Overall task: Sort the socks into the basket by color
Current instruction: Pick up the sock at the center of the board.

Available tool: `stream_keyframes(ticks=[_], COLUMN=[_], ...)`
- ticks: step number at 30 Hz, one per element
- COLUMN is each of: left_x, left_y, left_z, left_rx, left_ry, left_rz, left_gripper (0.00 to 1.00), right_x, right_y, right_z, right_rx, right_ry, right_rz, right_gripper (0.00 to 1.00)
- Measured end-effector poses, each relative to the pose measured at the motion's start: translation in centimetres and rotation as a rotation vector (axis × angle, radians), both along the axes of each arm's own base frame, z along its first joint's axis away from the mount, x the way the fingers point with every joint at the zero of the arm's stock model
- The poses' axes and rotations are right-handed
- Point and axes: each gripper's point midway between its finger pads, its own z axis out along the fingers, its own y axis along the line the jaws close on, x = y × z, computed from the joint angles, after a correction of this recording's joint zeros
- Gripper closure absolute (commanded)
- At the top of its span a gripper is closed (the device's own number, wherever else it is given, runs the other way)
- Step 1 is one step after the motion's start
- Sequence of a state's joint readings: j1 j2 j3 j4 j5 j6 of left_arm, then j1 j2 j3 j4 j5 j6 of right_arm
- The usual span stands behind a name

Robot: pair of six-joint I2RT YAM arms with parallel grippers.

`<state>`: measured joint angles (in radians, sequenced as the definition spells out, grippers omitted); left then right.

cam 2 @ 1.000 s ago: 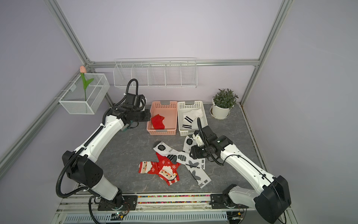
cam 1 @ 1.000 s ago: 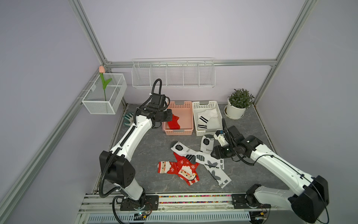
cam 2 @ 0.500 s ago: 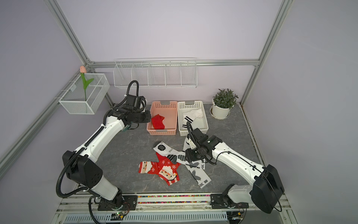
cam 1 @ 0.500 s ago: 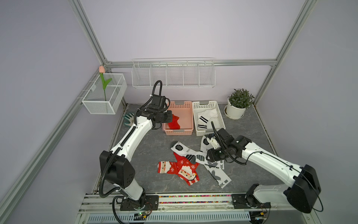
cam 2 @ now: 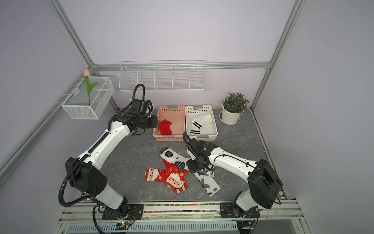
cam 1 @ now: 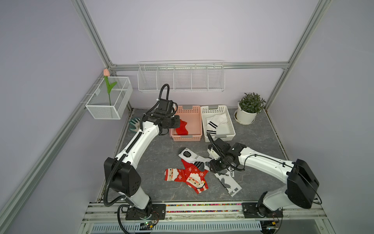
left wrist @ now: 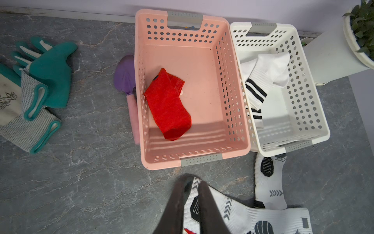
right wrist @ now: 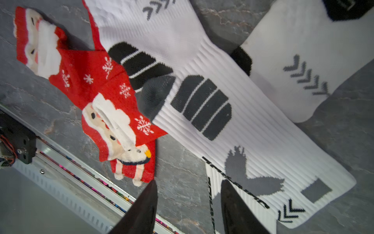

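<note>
A plain red sock [cam 1: 181, 128] [left wrist: 168, 105] lies in the pink basket [cam 1: 186, 138] [left wrist: 200, 160]. In the white basket [cam 1: 219, 137] [left wrist: 291, 145] lies a white black-striped sock [cam 1: 214, 123] [left wrist: 261, 81]. On the table, red Santa socks [cam 1: 188, 176] [right wrist: 97, 81] overlap white printed socks [cam 1: 226, 178] [right wrist: 222, 101]. My left gripper [cam 1: 179, 124] [left wrist: 194, 180] hovers at the pink basket's left rim, shut to a thin gap with nothing in it. My right gripper [cam 1: 215, 167] [right wrist: 188, 182] hangs open just above the pile, over a white sock's edge.
Teal-and-grey gloves [cam 1: 134, 124] [left wrist: 40, 81] and a purple trowel [left wrist: 125, 75] lie left of the pink basket. A potted plant [cam 1: 248, 111] stands right of the white basket. A wire shelf [cam 1: 181, 81] and a wire box with a tulip [cam 1: 109, 101] hang on the walls.
My right gripper has moved left and toward the front, from beside the white basket to over the sock pile. The left arm has barely moved.
</note>
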<state>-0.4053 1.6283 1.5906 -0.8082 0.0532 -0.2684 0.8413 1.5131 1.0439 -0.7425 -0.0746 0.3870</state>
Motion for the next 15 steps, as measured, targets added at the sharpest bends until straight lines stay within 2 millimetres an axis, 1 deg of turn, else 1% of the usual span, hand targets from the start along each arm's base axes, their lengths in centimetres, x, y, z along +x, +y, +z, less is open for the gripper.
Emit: stream_keyframes(ticks=[7, 15], left_x=[0.0, 0.0], left_y=[0.0, 0.0], left_z=[0.0, 0.0], left_rx=[0.0, 0.001], left_ry=[0.0, 0.0], left_rz=[0.0, 0.0], left_gripper=[0.81, 0.81], right_x=[0.9, 0.9], right_y=[1.5, 1.8], right_z=[-0.7, -1.7], right_rx=[-0.035, -0.061], right_ry=[-0.025, -0.013], right_rz=[0.054, 0.078], right_gripper=[0.47, 0.47])
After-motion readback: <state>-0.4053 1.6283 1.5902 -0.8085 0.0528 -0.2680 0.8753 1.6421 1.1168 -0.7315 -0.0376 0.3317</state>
